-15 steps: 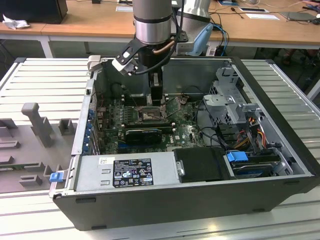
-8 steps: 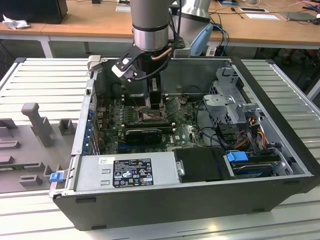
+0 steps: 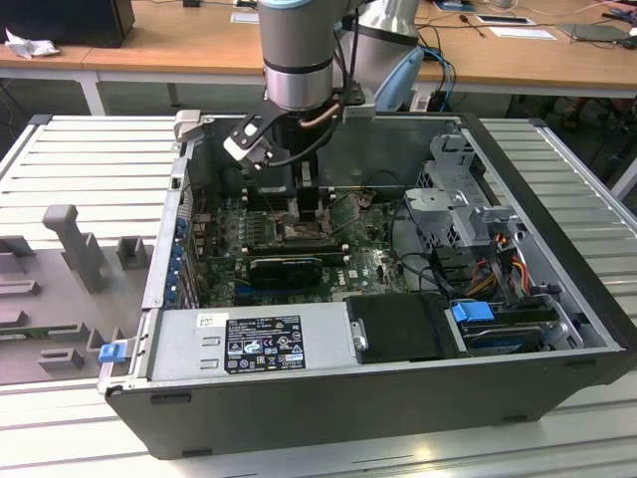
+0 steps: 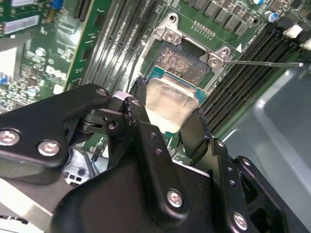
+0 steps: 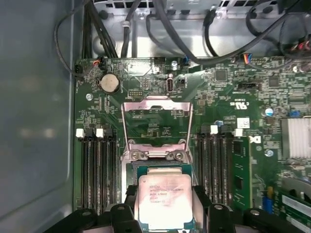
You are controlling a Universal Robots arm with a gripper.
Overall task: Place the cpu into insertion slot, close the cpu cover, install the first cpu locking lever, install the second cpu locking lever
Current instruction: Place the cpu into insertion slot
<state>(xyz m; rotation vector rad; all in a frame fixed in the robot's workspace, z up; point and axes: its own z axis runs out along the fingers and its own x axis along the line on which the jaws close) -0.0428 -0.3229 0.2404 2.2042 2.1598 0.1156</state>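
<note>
Gripper point(image 4: 168, 111) grasps cpu point(image 5: 163, 199) flat just over insertion slot point(image 4: 182, 60) for seating; cpu cover point(image 5: 155, 104) stands flipped open, clearing access.

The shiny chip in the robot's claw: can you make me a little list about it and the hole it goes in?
chip: cpu, silvery top, pinched by the gripper between two black fingers
hole: insertion slot, gold contacts uncovered; cpu sits partly over it, not seated
lid: cpu cover, swung open, away from the slot
place: inside an open computer case
</note>
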